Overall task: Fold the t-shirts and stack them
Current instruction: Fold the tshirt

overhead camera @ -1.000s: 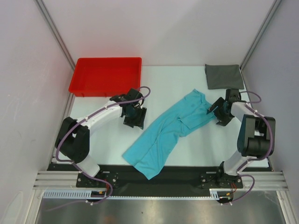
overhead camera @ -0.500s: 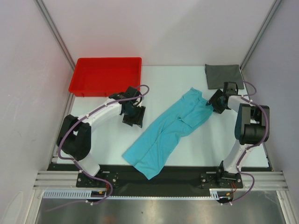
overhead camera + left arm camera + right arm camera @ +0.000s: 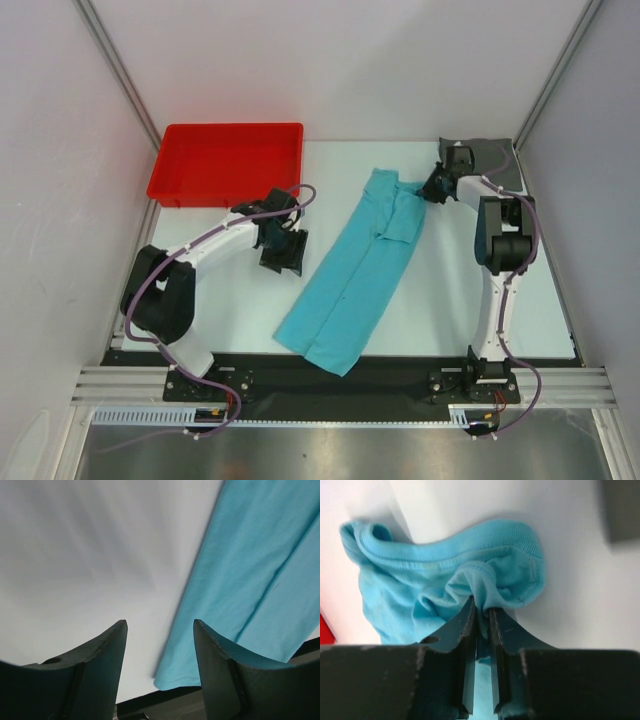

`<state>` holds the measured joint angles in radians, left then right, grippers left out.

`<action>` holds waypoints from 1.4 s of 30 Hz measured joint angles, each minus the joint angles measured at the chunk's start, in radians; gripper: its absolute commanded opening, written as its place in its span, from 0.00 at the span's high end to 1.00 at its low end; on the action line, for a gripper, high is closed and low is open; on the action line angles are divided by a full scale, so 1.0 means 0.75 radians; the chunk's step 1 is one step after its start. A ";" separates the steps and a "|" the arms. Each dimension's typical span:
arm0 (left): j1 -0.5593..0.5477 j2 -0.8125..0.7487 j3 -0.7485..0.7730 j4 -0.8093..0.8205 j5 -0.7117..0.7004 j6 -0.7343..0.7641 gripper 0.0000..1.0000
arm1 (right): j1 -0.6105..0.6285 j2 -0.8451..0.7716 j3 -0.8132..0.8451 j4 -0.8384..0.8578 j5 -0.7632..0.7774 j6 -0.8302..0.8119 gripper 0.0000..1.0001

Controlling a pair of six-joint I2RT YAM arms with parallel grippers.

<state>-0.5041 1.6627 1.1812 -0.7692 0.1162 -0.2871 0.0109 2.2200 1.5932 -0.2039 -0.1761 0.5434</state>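
Change: the right gripper [image 3: 481,607] has just clamped together on the neck end of the turquoise t-shirt [image 3: 355,280] and hauled it far-side, so the cloth lies straighter.
Meaning: probably laying it out before the first fold.
Left gripper [image 3: 160,630]: jaws apart, empty, beside the shirt's edge.
Grey t-shirt [image 3: 505,160]: folded, far-right corner.
Surface: white table [image 3: 450,290], red tray [image 3: 225,128] far left.

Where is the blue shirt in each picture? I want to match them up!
Top external: the turquoise t-shirt lies slantwise mid-table, from the near edge up toward the far right.
Left wrist: the turquoise t-shirt fills the right side, lying flat.
Right wrist: the turquoise t-shirt is bunched in the middle, pinched by the right fingers.
Shared landmark: the white table under it in all three views.
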 measured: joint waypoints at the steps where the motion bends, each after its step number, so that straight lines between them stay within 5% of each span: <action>1: 0.004 -0.001 -0.010 0.001 0.001 -0.001 0.39 | 0.010 0.043 0.061 -0.002 -0.001 0.007 0.84; 9: 0.052 -0.003 -0.032 0.018 0.011 -0.014 0.39 | 0.049 0.378 0.583 -0.042 -0.013 0.089 0.80; 14: 0.063 -0.004 -0.055 0.075 0.074 -0.043 0.40 | 0.051 0.634 1.035 -0.136 -0.047 0.126 0.54; 18: 0.063 -0.013 -0.145 0.141 0.166 -0.079 0.41 | 0.048 0.642 1.081 -0.176 -0.056 0.136 0.31; 25: 0.062 -0.016 -0.254 0.208 0.280 -0.119 0.42 | 0.023 0.538 1.073 -0.469 -0.018 0.048 0.21; 32: 0.055 -0.018 -0.346 0.299 0.352 -0.146 0.43 | 0.023 0.053 0.611 -0.770 0.049 -0.095 0.19; 37: 0.046 -0.022 -0.404 0.360 0.426 -0.186 0.44 | 0.141 -0.535 -0.136 -0.724 -0.010 -0.128 0.22; 42: 0.029 -0.022 -0.410 0.383 0.430 -0.186 0.45 | 0.402 -0.879 -0.681 -0.636 -0.123 -0.098 0.29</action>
<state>-0.4824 1.6463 0.8738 -0.4820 0.4389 -0.4267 0.3122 1.5608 1.0828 -0.6811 -0.2680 0.4702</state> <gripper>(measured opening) 0.549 0.735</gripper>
